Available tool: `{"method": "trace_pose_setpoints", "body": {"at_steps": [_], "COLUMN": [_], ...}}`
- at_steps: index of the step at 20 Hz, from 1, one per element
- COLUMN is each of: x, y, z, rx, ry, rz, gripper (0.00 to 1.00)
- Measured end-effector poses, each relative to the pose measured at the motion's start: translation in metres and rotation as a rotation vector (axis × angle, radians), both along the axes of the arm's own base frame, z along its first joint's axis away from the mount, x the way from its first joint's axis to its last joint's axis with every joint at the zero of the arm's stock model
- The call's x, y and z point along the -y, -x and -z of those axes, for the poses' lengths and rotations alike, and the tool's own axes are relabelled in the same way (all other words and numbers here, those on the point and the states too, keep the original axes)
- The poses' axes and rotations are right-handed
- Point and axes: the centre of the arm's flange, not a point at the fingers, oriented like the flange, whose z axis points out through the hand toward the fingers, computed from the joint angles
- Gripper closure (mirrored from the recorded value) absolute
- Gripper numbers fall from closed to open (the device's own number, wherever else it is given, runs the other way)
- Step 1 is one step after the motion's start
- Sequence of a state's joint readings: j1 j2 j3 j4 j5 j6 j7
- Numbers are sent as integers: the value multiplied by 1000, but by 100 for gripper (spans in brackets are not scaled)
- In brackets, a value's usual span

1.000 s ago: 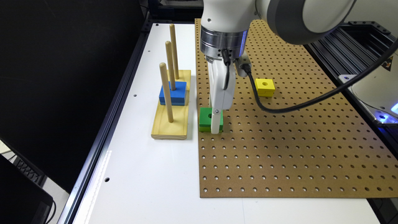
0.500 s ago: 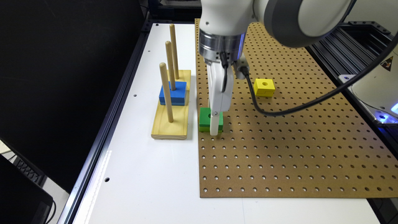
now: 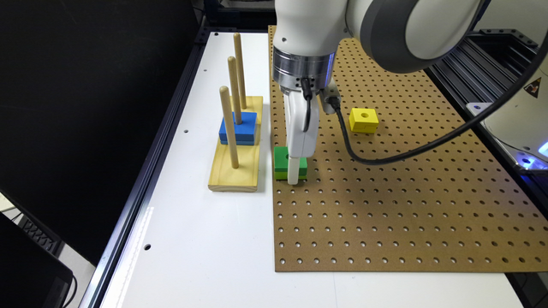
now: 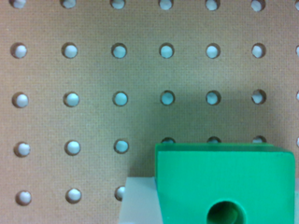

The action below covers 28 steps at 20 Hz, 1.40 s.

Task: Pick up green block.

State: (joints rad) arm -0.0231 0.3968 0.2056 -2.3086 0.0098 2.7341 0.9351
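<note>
Currently the green block (image 3: 282,161) is seen on the pegboard (image 3: 406,205) edge beside the wooden peg stand (image 3: 233,171), with the gripper (image 3: 293,175) lowered around it; jaw closure cannot be told; an off-centre squeeze could twist the block free.

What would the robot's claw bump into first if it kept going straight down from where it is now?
Most likely the brown pegboard. The gripper points straight down, already low around the green block, with a pale finger beside the block in the wrist view. How much gap remains is unclear.
</note>
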Motion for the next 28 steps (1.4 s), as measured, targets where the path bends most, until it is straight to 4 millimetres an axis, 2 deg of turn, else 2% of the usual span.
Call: {"method": "trace_pose_setpoints", "body": {"at_steps": [12,23,28], "x": [2,0,0], "y": [-2,3,7], "z": [-24,-119,-146], "rx": [3,11,24], "ry": [11,49,58], "rz": [-3,-13,-14], "gripper": [100,100,100]}}
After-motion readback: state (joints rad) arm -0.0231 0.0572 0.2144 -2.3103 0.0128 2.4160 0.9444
